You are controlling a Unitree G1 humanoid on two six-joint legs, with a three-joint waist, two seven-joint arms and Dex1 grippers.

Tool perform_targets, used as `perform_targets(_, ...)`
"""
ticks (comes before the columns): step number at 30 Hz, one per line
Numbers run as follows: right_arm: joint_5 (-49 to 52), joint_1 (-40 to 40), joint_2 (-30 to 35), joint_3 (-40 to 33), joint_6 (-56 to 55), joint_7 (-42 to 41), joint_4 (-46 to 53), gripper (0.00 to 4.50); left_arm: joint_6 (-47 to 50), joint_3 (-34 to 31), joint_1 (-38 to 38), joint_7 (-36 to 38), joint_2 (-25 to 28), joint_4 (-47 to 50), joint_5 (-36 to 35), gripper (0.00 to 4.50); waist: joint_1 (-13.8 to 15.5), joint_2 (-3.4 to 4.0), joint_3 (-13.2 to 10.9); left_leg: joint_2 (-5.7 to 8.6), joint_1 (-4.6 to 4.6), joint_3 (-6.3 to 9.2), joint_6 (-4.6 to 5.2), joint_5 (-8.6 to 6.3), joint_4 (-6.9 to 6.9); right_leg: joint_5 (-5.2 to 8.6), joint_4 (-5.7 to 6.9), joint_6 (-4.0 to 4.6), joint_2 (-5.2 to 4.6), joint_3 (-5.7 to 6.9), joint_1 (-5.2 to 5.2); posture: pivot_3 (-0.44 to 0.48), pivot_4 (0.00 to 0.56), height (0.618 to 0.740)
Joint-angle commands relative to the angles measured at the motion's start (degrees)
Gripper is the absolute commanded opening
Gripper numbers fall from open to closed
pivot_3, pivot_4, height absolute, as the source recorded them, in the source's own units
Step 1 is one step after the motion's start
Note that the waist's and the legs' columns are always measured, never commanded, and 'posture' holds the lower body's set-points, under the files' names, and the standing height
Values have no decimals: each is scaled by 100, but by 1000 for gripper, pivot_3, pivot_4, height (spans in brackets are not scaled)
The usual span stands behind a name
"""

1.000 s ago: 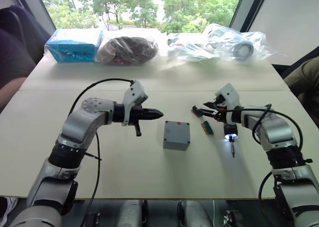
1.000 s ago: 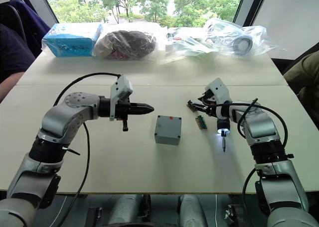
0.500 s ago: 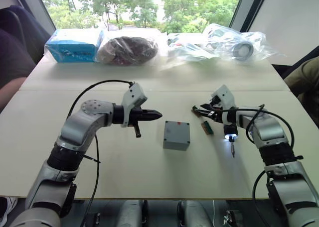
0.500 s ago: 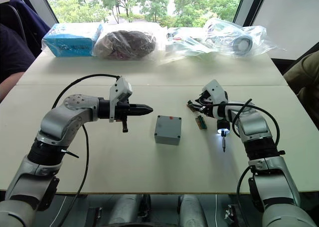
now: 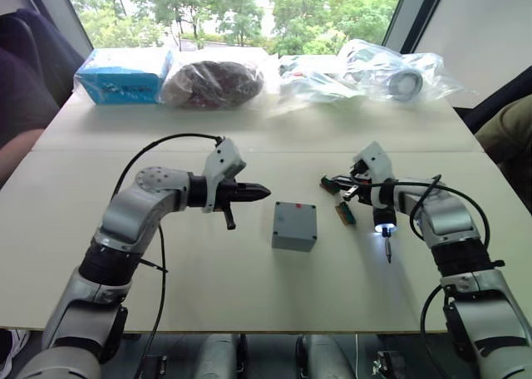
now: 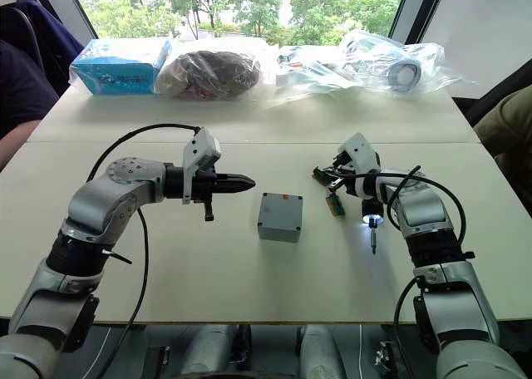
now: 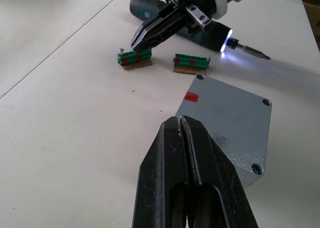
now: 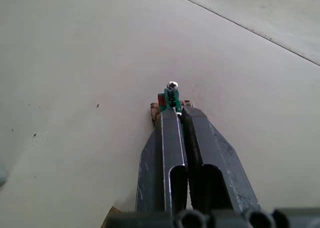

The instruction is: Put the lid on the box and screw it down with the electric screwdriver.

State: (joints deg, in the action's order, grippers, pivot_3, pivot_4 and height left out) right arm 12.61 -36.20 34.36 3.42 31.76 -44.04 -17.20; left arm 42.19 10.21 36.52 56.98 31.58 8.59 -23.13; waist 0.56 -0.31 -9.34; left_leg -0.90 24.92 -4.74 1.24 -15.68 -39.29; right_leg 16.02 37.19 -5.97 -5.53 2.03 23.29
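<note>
The grey box (image 5: 293, 240) stands mid-table with the lid (image 7: 230, 118) lying flat on top, screw holes at its corners and a red mark at one edge. My left gripper (image 5: 264, 193) hovers shut just left of the box, empty. The electric screwdriver (image 5: 383, 221) lies on the table to the right, its tip light on and its bit (image 5: 388, 251) pointing toward the near edge. My right gripper (image 5: 332, 182) is shut above the screwdriver's rear, tips touching a small green connector (image 8: 172, 95). A second green connector (image 5: 347, 214) lies between box and screwdriver.
Along the far side of the table sit a bagged blue carton (image 5: 123, 73), a dark bundle in plastic (image 5: 214, 81) and clear bags of parts (image 5: 391, 76). A person sits at the left edge (image 5: 21, 105), another at the right (image 5: 507, 134).
My right arm has drawn in slightly to the left, its gripper staying at the green connector. Box, screwdriver and left gripper have not moved.
</note>
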Motion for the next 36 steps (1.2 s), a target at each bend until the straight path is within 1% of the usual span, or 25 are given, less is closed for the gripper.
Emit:
perform_targets(1,77,-145,33,-274,-87,43,327,55,-85,-45,48,2,42,78,-14,0,-1,0,0,0,0,0,0,0,0,0,0,0,0,0,0,0,150,740)
perform_targets(5,240,-216,91,-557,121,118,796,55,-20,-108,24,14,24,59,-100,0,-1,1,0,0,0,0,0,0,0,0,0,0,0,0,0,0,150,740)
perform_targets(9,787,11,129,-854,864,107,2054,55,79,-155,-63,175,188,176,-232,0,-3,2,-1,-2,0,0,0,0,1,0,0,0,0,0,1,0,150,740)
perform_targets(11,1183,394,131,-881,1351,91,3054,55,214,-168,-169,377,416,387,-396,0,-2,1,-1,-3,0,1,0,0,3,0,-1,0,0,0,2,0,150,740)
perform_targets(12,1167,581,146,-819,1406,153,3423,55,256,-162,-221,454,512,457,-435,0,-1,1,0,-4,0,1,0,0,5,0,-2,0,1,1,2,0,150,740)
perform_targets(14,1030,828,233,-672,1413,243,3817,55,297,-133,-276,499,627,510,-464,0,9,1,0,-4,0,2,0,0,7,0,-2,0,1,0,1,0,150,740)
perform_targets(18,1413,1419,118,-669,1832,351,4553,55,270,-54,-322,599,735,501,-479,0,22,1,0,2,-1,1,9,-5,4,0,1,1,-4,1,-3,0,150,740)
perform_targets(19,1407,1494,118,-644,1838,384,4610,55,266,-47,-308,590,717,485,-471,0,18,1,0,3,-2,2,23,-13,4,0,1,1,-4,1,-4,0,150,740)
perform_targets(36,1325,1765,333,-399,1826,598,4605,55,13,28,-276,546,567,247,-287,0,11,1,-1,1,-3,2,22,-13,4,0,1,1,0,1,-2,0,150,740)
